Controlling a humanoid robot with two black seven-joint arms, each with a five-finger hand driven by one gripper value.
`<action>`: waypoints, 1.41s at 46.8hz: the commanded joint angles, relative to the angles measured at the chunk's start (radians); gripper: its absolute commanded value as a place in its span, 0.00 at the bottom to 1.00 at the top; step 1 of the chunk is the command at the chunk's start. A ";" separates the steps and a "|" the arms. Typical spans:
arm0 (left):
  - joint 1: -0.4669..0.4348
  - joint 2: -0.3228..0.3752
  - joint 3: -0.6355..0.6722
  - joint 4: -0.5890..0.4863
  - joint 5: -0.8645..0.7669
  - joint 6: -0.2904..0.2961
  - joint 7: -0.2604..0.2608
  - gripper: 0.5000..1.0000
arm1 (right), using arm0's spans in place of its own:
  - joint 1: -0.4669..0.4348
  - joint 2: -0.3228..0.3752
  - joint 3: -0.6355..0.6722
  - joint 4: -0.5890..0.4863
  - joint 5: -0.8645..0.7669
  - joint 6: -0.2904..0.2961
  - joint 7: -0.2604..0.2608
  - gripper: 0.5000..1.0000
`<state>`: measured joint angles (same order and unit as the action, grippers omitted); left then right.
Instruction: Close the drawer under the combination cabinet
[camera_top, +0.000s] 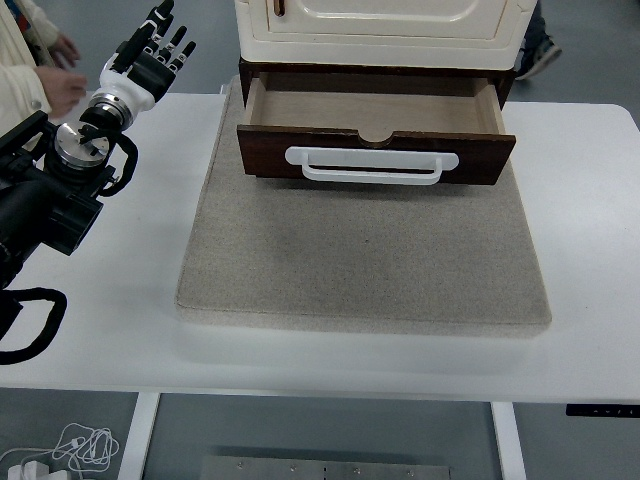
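Note:
A cream cabinet (380, 25) stands at the back of the table on a dark brown base. Its brown drawer (375, 152) is pulled out toward me, and the inside shows bare. A white bar handle (370, 166) runs across the drawer front. My left hand (152, 52) is raised over the table's far left corner, well left of the drawer, fingers spread and holding nothing. The left arm (60, 180) comes in from the left edge. The right arm is out of view.
A grey felt mat (360, 260) lies under the cabinet and reaches toward the near edge. A person's hand and light sleeve (35, 70) show at the top left, close behind my left hand. White table (590, 220) lies on both sides of the mat.

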<state>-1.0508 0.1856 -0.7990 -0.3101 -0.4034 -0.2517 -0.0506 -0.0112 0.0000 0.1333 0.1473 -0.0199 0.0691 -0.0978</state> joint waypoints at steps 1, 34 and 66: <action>0.000 0.000 0.000 0.000 -0.002 0.000 0.000 1.00 | 0.000 0.000 0.000 0.000 0.000 0.000 0.000 0.86; -0.049 0.123 -0.009 -0.152 0.006 -0.049 -0.008 1.00 | 0.000 0.000 0.000 0.000 0.000 0.000 0.000 0.86; -0.239 0.603 0.030 -0.794 0.140 0.158 -0.150 1.00 | -0.001 0.000 0.000 0.000 0.000 0.000 0.001 0.86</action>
<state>-1.2485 0.7564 -0.7873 -1.0699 -0.2714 -0.0921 -0.2014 -0.0113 0.0000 0.1332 0.1472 -0.0199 0.0690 -0.0977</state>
